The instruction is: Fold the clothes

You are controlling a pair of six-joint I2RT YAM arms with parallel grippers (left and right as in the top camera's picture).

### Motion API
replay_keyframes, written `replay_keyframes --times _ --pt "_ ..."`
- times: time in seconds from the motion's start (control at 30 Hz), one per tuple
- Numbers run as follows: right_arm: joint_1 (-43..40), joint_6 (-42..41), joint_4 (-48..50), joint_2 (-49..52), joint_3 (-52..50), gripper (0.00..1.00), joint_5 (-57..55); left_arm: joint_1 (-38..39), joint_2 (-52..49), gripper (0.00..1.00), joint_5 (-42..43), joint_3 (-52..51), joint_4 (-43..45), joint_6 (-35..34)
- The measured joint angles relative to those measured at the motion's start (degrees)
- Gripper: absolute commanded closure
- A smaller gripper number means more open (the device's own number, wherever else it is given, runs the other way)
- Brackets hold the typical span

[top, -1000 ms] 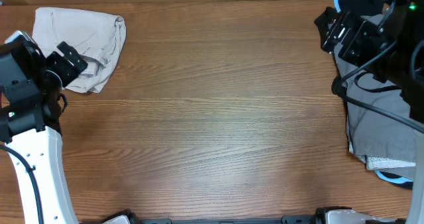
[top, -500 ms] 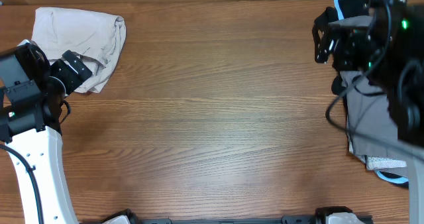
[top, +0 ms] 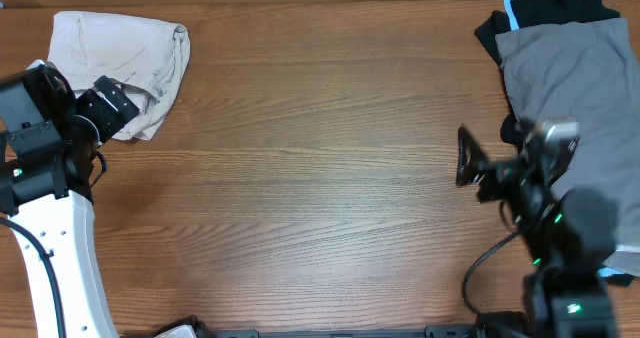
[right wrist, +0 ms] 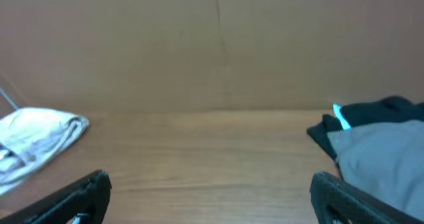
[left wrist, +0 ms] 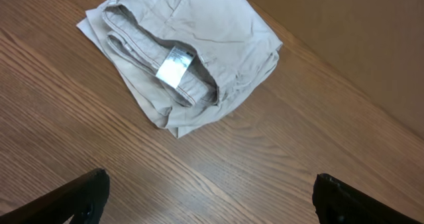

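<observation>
Beige cotton shorts (top: 125,63) sit bunched in a loose fold at the wooden table's (top: 320,178) far-left corner. Right gripper (top: 468,166) has just backed off the grey garment (top: 570,78), jaws wide and empty. Left gripper (top: 110,103) hovers by the shorts, also spread. Probably wrapping up. No containers anywhere.

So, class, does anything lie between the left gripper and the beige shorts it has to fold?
Nothing visible does. In the left wrist view only bare table separates the open left gripper from the shorts. The grey garment and the black garment lie at the opposite end of the table.
</observation>
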State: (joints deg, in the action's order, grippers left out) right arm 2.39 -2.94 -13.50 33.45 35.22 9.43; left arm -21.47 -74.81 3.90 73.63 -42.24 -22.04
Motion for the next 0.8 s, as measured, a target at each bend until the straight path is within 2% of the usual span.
replay_keyframes --times 0.17,0.33,0.8 --pt "-0.2 0.0 8.2 -11.9 -16.0 0.00 0.8 0.0 0.0 0.00 0.0 0.0 0.0 0.0" --pt "-0.2 0.0 10.5 -20.4 -25.4 0.00 0.8 0.0 0.0 0.00 0.0 0.0 0.0 0.0" --pt "-0.2 0.0 17.1 -25.2 -34.1 0.00 0.1 0.0 0.0 0.00 0.0 0.0 0.0 0.0"
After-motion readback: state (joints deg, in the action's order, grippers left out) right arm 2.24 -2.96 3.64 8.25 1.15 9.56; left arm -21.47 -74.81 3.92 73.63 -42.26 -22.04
